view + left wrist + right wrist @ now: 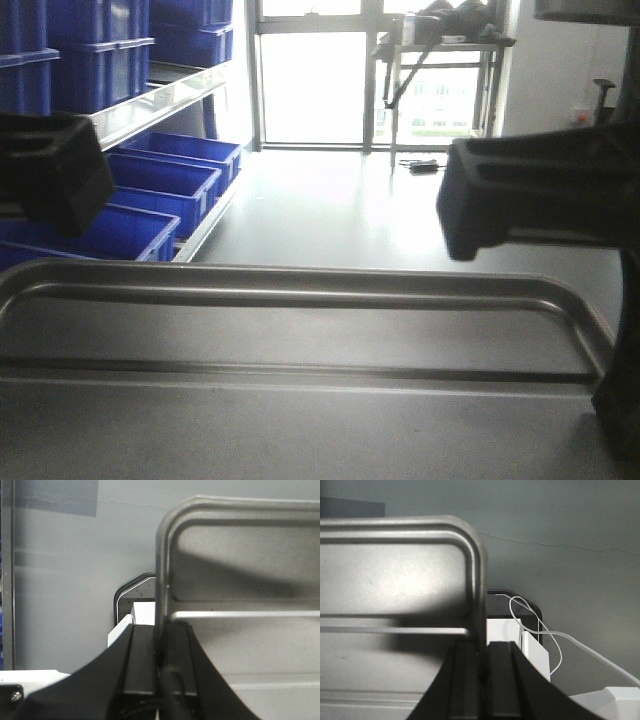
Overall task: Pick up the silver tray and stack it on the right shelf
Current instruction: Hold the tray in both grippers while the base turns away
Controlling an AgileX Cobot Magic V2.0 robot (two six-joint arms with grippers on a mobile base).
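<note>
The silver tray (300, 420) fills the lower half of the front view, held level above the floor, with its rolled rim and a long ridge showing. In the left wrist view my left gripper (160, 630) is shut on the tray's (240, 580) left rim, one black finger on each side of it. My right gripper (481, 647) clamps the opposite rim of the tray (395, 575) the same way. Both appear in the front view as dark blocks at the left (45, 170) and the right (540, 190). The right shelf is out of view.
A rack on the left carries blue bins (150, 195) low down and more blue bins (100, 60) above. Grey floor (330, 210) runs ahead to bright windows. A metal stand (440, 60) is at the back right. A white cable (540, 630) loops beside the right fingers.
</note>
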